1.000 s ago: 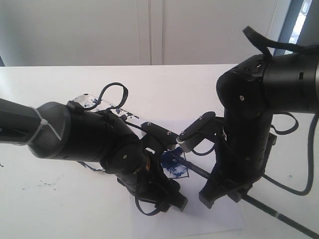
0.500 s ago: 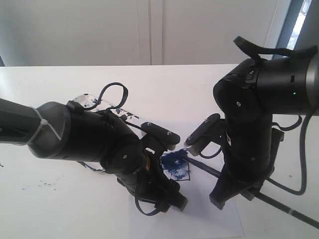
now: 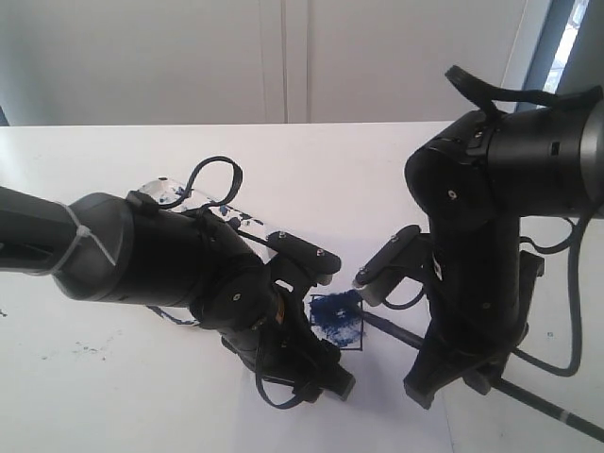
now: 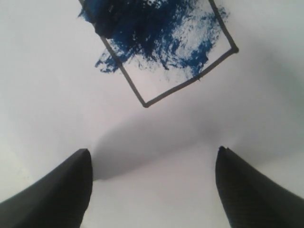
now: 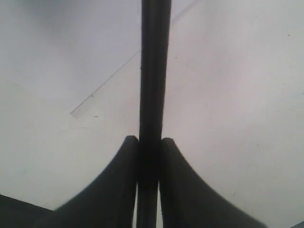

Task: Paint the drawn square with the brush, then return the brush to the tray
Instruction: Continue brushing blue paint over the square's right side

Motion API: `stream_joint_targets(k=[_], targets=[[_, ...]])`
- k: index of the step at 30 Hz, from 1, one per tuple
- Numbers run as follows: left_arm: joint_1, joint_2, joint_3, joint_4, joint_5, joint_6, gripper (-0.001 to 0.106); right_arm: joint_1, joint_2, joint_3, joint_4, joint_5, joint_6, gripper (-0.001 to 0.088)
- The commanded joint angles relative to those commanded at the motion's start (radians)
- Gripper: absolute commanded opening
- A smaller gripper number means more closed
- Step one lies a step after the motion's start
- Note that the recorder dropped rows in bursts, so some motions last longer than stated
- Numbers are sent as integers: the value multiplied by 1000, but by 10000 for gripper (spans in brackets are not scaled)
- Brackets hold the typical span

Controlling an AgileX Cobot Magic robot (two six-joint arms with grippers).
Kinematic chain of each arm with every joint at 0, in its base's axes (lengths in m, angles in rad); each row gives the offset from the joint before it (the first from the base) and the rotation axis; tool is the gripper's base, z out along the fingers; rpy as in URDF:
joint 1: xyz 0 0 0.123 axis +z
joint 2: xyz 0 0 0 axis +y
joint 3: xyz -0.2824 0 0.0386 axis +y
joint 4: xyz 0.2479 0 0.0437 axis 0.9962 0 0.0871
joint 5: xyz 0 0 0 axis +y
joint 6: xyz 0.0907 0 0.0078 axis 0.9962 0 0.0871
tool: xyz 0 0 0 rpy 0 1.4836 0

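The brush (image 5: 152, 71) looks like a light, skinny, stiff stick. It probably weighs next to nothing, but the smooth round shaft could roll or slide between flat pads if it gets pressed hard into the paper (image 3: 377, 401). The bristle end is the soft, wet part, so the sensible place to hold it is on the bare shaft well back from the paint, which is pretty much where it's held.

The right end effector (image 5: 149, 140) is clamped on the shaft, fingers snug against both sides. The handle runs straight out ahead of it toward the drawn square (image 3: 337, 319), with a long tail poking out behind. The loaded tip sits at the square's edge nearest the right arm. The square is mostly blue, though the left wrist view shows one corner region not yet filled (some paint has strayed over the outline too).

The left end effector (image 4: 152, 156) has its fingers spread wide with nothing in them. It sits low over the paper just beside the square, and whether it's actually touching can't be told.

The tray (image 3: 156, 189) only peeks out behind the left arm on the bench (image 3: 94, 160), well away from the brush.
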Motion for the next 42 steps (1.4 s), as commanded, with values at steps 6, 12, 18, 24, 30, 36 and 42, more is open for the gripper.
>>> stream_joint_targets(k=[6,12,18,24,30,36,42], targets=[[0,0,0,0,-2,0,749,0,-37,0,51,15,-38,0],[0,0,0,-2,-2,0,749,0,-43,0,53,15,-38,0],[0,0,0,-4,0,0,749,0,-43,0,81,15,-43,0],[0,0,0,-7,0,0,749,0,-35,0,89,15,-43,0],[0,0,0,-7,0,0,749,0,-11,0,99,14,-43,0],[0,0,0,-7,0,0,749,0,-9,0,168,2,-90,0],[0,0,0,-7,0,0,749,0,-9,0,175,-3,-92,0]])
